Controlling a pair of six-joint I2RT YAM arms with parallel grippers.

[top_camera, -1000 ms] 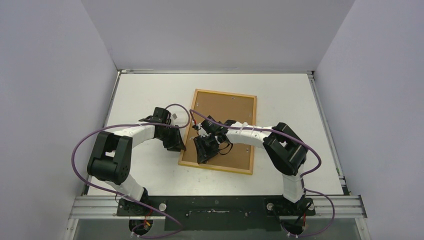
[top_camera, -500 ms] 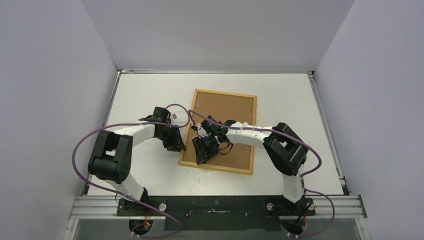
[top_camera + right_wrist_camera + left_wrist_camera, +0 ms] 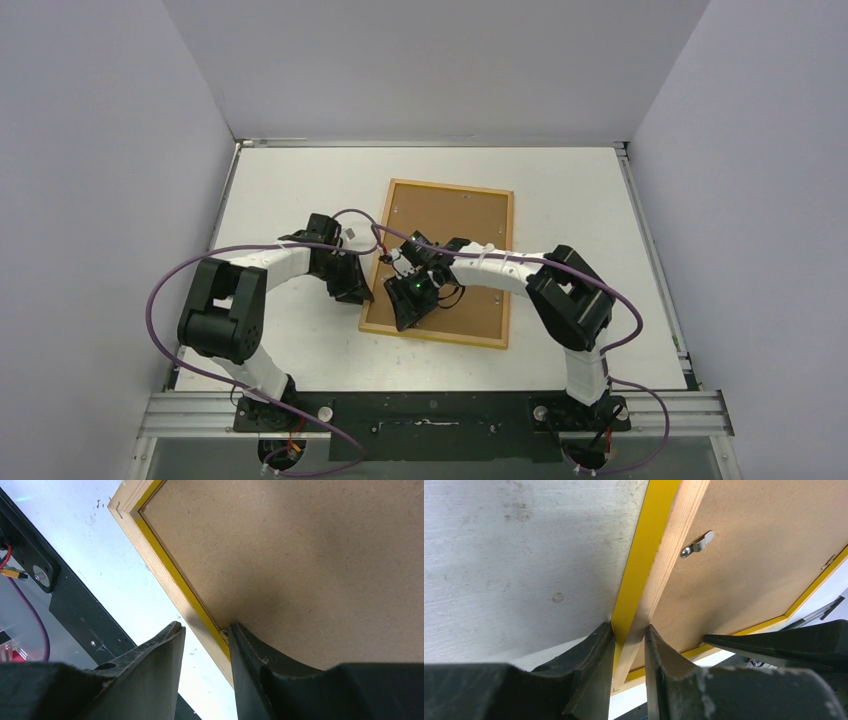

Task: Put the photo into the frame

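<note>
The frame (image 3: 450, 185) lies back-up on the table, showing its light-wood rail (image 3: 150, 555) and a yellow edge (image 3: 644, 555). A brown backing board (image 3: 455, 225) fills it. The photo is hidden. My left gripper (image 3: 362, 294) is shut on the frame's left rail near the front corner, one finger on each side of it (image 3: 629, 628). My right gripper (image 3: 404, 320) stands open over the front-left part of the frame (image 3: 205, 626). Its inner finger (image 3: 250, 650) rests on the backing board beside the yellow lip. Its outer finger hangs off the rail over the table.
A metal turn clip (image 3: 696, 545) sits on the frame's left rail, pointing over the backing board. White table (image 3: 290, 190) surrounds the frame, with grey walls on three sides. The black base rail (image 3: 430, 415) runs along the near edge.
My right gripper's jaws have widened a little. Both arms and the frame have stayed where they were.
</note>
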